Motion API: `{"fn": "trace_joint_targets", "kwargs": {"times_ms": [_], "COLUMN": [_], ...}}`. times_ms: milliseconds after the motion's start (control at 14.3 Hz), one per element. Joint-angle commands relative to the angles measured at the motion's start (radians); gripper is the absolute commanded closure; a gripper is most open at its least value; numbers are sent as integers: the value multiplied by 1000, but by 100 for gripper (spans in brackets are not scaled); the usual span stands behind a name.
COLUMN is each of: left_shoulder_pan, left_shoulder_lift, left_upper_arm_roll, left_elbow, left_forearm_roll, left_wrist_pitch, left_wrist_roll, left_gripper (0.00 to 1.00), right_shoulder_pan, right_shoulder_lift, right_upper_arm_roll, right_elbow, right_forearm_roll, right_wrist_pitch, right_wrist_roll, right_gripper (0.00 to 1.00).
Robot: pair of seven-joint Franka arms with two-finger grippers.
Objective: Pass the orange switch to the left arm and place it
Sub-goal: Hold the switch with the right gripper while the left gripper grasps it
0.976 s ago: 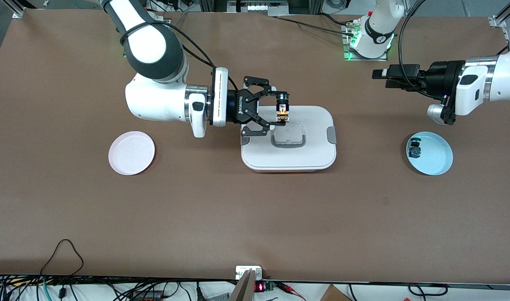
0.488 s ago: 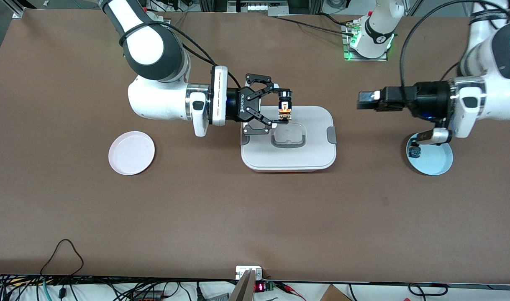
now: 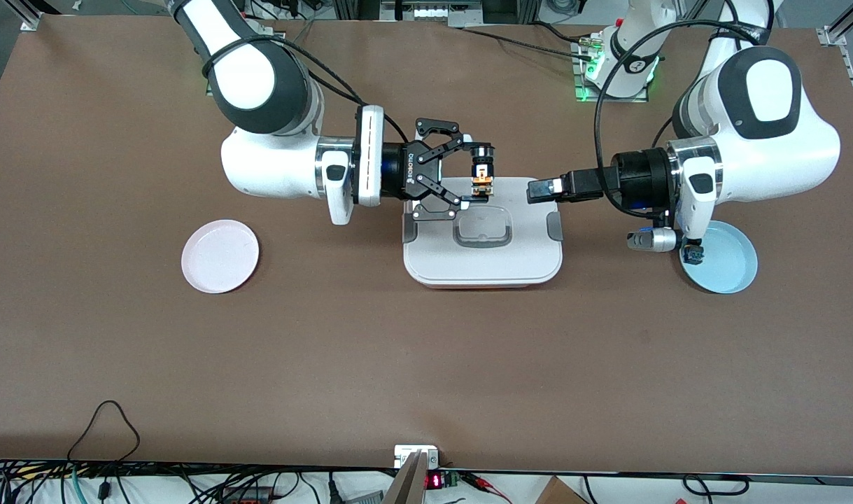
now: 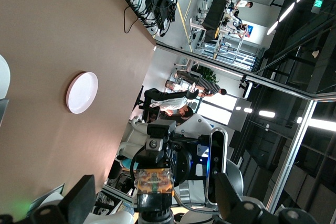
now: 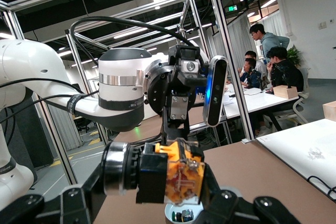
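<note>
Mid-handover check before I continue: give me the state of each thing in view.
Right claw: shut on orange switch, over the box.
Left claw: over the box, facing the switch.
Box: lid on.
Blue switch: on blue plate.
Pink plate: bare.

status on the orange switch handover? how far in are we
Done: the right gripper has the orange switch lifted and clamped, held over the box at its edge toward the robots. In hand: the left gripper points at the switch over the box's other end, fingers open and not touching it. Left: take the switch, release from the right, then set it down, probably on the blue plate where the blue switch lies.
</note>
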Motion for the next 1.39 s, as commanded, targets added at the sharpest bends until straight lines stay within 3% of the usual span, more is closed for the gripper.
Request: {"fn": "trace_joint_targets", "kwargs": {"times_ms": [0,558,627,697,906,1115,1185,1255,1324], "left_shoulder_pan": [-20,-79,-79,-80,-80,-79,-79,-79,-80], "left_shoulder_lift": [-1,-4,-4,-4,-4,-5,-5,-5,-5], "left_upper_arm_roll": [-13,-19,-19,-19,-19,-19,-19,-19,-19], "left_elbow": [-8,-45,-46,-43,-42,-42,-40,-40,-40], "left_forearm_roll": [-38,-93,-93,-93,-93,-93,-93,-93,-93], "left_wrist_pitch": [27,29,27,27,23,21,21,21,18], "left_wrist_roll": [-7,10,13,13,15,19,19,19,19], "left_gripper": [0,0,12,31,63,70,72,72,72], "right_shoulder_pan": [8,9,8,9,9,11,11,11,11], "right_shoulder_lift": [-5,-3,-5,-5,-5,-5,-5,-6,-10], "right_upper_arm_roll": [-4,-4,-6,-6,-6,-6,-6,-6,-6], "right_elbow": [3,3,3,3,3,3,3,1,0], "right_forearm_roll": [39,41,39,39,39,41,42,48,70], "right_wrist_pitch": [1,1,0,0,0,4,4,6,7], "right_wrist_roll": [-24,-24,-24,-24,-24,-24,-23,-21,-23], "right_gripper": [100,100,100,100,100,100,93,59,5]}}
